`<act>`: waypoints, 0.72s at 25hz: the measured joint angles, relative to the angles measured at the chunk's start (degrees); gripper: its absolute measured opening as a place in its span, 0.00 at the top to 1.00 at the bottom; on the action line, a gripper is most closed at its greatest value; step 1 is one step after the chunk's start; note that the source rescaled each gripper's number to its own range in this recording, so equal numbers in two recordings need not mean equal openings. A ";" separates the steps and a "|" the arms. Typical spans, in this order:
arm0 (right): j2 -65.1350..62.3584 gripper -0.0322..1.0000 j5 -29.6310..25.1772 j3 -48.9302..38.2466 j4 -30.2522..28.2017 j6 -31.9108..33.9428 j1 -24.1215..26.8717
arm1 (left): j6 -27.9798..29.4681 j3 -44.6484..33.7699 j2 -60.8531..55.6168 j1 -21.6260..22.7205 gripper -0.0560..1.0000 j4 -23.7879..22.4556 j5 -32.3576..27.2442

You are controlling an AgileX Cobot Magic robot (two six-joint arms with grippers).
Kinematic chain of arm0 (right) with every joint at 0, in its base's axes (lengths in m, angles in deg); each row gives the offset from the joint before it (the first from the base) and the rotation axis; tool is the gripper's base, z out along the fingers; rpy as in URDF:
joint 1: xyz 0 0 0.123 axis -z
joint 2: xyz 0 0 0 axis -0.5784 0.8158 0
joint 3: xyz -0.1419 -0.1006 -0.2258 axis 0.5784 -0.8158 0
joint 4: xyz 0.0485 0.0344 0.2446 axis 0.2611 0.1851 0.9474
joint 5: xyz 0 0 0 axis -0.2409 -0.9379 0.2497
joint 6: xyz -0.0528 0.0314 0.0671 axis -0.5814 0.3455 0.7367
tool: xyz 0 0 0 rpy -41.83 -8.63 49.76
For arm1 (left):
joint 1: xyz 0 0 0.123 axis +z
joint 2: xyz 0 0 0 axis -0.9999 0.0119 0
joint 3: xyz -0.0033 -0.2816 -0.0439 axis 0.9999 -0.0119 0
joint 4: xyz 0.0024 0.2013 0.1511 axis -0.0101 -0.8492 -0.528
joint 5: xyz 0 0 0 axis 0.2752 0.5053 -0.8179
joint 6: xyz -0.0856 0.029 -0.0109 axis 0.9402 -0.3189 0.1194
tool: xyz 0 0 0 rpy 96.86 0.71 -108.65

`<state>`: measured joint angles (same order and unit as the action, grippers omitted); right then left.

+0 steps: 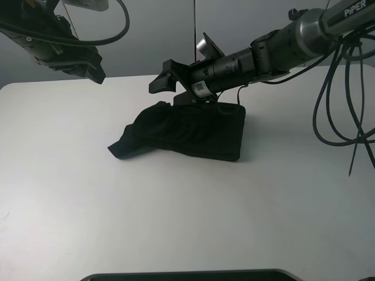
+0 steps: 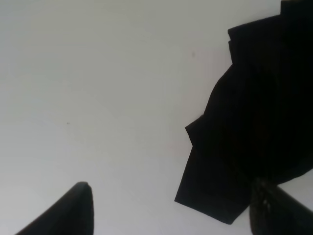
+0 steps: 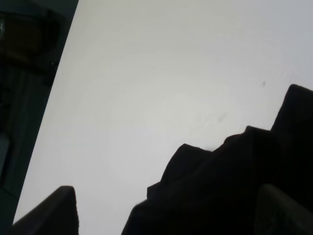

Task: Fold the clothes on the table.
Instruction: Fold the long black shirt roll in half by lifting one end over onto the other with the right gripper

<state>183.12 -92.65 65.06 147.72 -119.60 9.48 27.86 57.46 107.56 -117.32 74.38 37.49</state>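
Note:
The black T-shirt (image 1: 193,132) lies bunched in a rough folded bundle at the middle of the white table (image 1: 176,222). Its print and neck label are hidden. My right gripper (image 1: 166,79) reaches across the middle and hovers open above the shirt's far left edge. In the right wrist view the shirt (image 3: 220,186) lies between and below the spread fingers of the right gripper (image 3: 166,215). My left gripper (image 1: 88,67) is raised at the far left, away from the shirt. It is open and empty (image 2: 171,215), with the shirt (image 2: 254,127) off to one side.
Black cables (image 1: 345,117) hang from the right arm at the right. A dark flat object (image 1: 187,275) sits at the table's near edge. The table's edge and dark floor (image 3: 24,73) show in the right wrist view.

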 joint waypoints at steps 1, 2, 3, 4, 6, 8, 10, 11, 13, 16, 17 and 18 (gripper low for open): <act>1.14 0.18 0.00 1.05 0.00 1.18 -0.28 | -0.12 0.00 -0.24 0.00 0.15 0.00 0.00; 1.95 0.18 0.11 2.04 -0.10 2.16 -0.72 | -0.12 0.00 -0.52 0.00 0.15 0.00 0.00; 2.71 0.18 0.39 2.78 -0.38 2.99 -1.20 | -0.12 0.00 -0.87 0.00 0.15 0.00 0.00; 3.63 0.18 0.79 3.38 -0.91 3.68 -1.91 | -0.23 0.00 -1.16 0.00 0.15 0.00 0.00; 5.01 0.18 2.05 4.38 -1.55 4.95 -3.29 | -0.23 0.00 -1.78 0.00 0.15 0.00 0.00; 6.62 0.18 2.43 4.95 -1.64 6.05 -3.98 | -0.23 0.00 -2.64 0.00 0.15 -0.65 0.00; 7.71 0.18 2.43 5.57 -1.64 6.90 -4.52 | -0.23 0.00 -3.53 0.00 0.15 -0.87 0.00; 8.20 0.18 2.43 6.05 -1.64 7.14 -4.92 | -0.23 0.00 -4.17 0.00 0.15 -0.99 0.11; 8.97 0.18 2.23 7.63 -1.64 7.31 -5.82 | -0.23 0.00 -5.06 0.00 0.15 -1.11 0.73; 9.99 0.18 1.47 11.20 -1.64 7.31 -7.77 | -0.23 0.00 -6.11 0.00 0.15 -1.23 1.35; 10.23 0.18 1.47 12.33 -1.64 7.31 -8.56 | -0.23 0.00 -6.40 0.00 0.15 -1.23 1.35; 10.50 0.18 1.31 13.74 -1.64 7.43 -9.23 | -0.23 0.00 -6.51 0.00 0.15 -1.23 1.35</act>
<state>193.62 -91.34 78.80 146.08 -112.16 0.25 27.63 57.46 101.05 -117.32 73.16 38.83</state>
